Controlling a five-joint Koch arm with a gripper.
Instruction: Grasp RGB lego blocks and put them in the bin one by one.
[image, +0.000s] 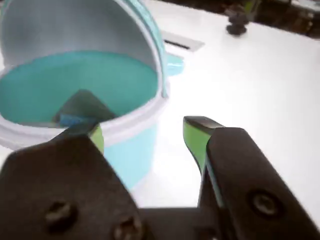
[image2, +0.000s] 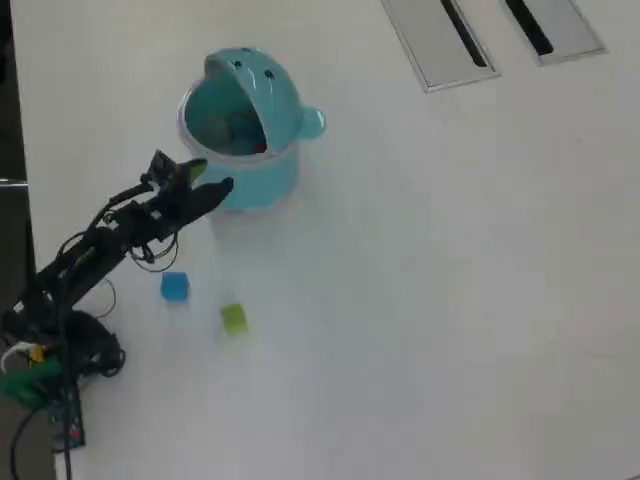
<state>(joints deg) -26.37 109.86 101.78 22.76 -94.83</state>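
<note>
Tool part open and empty at the near rim of the bin — green-padded fingertips parted, one beside the bucket wall, the other at the lip in the wrist view. Bin upright on the white bench, domed lid tipped back, mouth open, small knob on its side; something reddish dimly visible inside from overhead, too blurred to name. Blue block and yellow-green block lying on the bench near each other — well clear of the tool, below the arm in the overhead view. Two grey slotted panels at the far edge.
</note>
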